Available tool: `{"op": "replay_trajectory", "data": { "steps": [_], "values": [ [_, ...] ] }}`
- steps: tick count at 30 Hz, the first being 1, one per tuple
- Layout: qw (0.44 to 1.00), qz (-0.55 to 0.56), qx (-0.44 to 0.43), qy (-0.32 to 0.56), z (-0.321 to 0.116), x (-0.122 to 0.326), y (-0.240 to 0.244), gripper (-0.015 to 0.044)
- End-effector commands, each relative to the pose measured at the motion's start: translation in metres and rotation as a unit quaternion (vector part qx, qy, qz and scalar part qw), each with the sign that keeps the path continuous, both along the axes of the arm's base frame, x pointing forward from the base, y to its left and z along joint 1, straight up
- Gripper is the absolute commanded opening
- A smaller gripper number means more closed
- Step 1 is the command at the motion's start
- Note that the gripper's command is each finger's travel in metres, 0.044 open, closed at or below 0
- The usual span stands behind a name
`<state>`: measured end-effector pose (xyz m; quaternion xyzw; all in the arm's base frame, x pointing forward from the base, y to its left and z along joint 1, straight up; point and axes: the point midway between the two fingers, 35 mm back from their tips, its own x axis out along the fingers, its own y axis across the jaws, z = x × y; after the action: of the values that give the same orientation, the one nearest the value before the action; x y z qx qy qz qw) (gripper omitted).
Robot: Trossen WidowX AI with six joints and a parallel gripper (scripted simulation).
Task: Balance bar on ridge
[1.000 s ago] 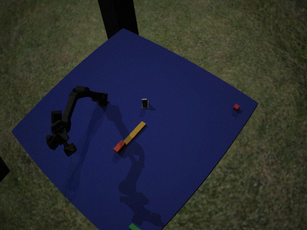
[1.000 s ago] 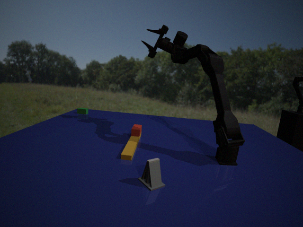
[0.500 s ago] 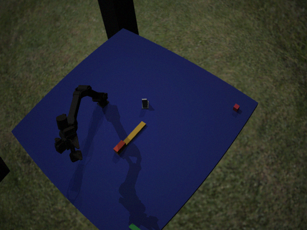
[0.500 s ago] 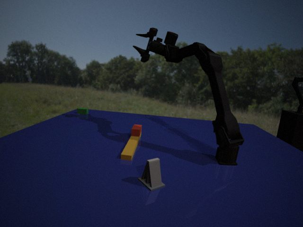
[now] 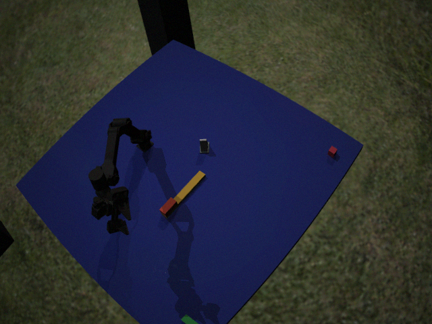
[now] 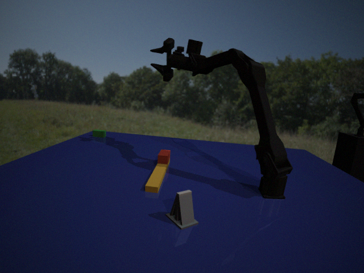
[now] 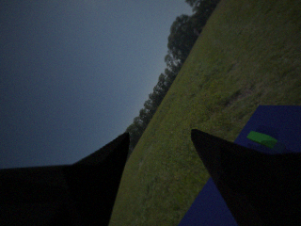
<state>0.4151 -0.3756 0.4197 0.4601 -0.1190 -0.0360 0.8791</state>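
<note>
A yellow bar [image 5: 190,186] [image 6: 156,178] lies flat on the blue table, with a thicker red block [image 5: 169,206] [image 6: 164,156] at one end. The ridge, a small grey-white wedge-shaped stand [image 5: 203,145] [image 6: 186,207], stands upright on the table, apart from the bar, off its yellow end. My gripper [image 5: 129,226] [image 6: 151,57] [image 7: 160,135] is open and empty. It is raised high above the table and points outward, well away from the bar and the ridge. Neither of them shows in the wrist view.
A green block [image 5: 188,319] [image 6: 99,133] [image 7: 262,139] lies near one table corner. A small red cube [image 5: 332,151] is near another corner in the top view. The arm's base [image 6: 273,187] stands on the table, and its shadow falls across the bar's area.
</note>
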Motion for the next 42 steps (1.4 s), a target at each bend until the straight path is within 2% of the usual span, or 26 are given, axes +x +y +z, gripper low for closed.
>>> {"op": "replay_trajectory", "data": {
  "steps": [1,22,42],
  "values": [
    [0.999,-0.012,-0.036,0.034,-0.012,0.011,0.009,0.0315],
    [0.953,-0.008,-0.21,0.217,-0.084,0.048,0.057,0.0315],
    [0.83,0.092,-0.402,0.375,-0.156,0.054,0.122,0.0315]
  ]
}}
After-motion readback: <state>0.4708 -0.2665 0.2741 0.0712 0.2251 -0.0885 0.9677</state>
